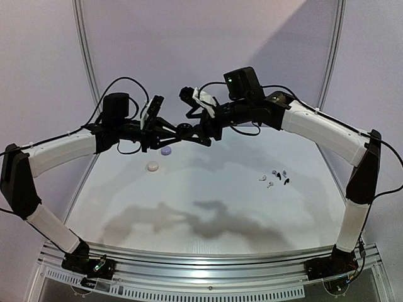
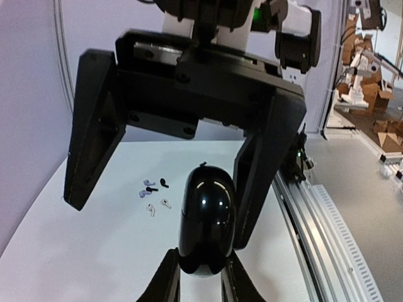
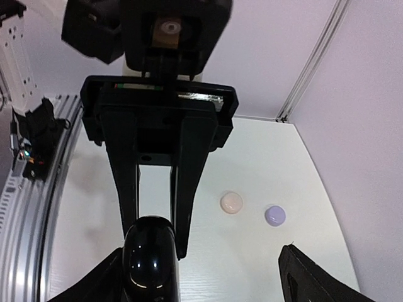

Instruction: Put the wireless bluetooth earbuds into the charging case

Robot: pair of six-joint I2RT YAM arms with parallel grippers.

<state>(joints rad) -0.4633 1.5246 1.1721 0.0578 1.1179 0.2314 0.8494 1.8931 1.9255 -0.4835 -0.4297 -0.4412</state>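
Note:
A glossy black charging case hangs in the air above the back of the table, shut as far as I can see. My left gripper is shut on its lower end, as the left wrist view shows with the case. My right gripper faces it, wide open, the case lying against its left finger. Several tiny stemmed earbuds, black, lavender and white, lie loose on the table at the right, also in the left wrist view.
A cream round case and a lavender round case lie on the table under the left gripper, also in the right wrist view, cream and lavender. A metal rail runs along the near table edge.

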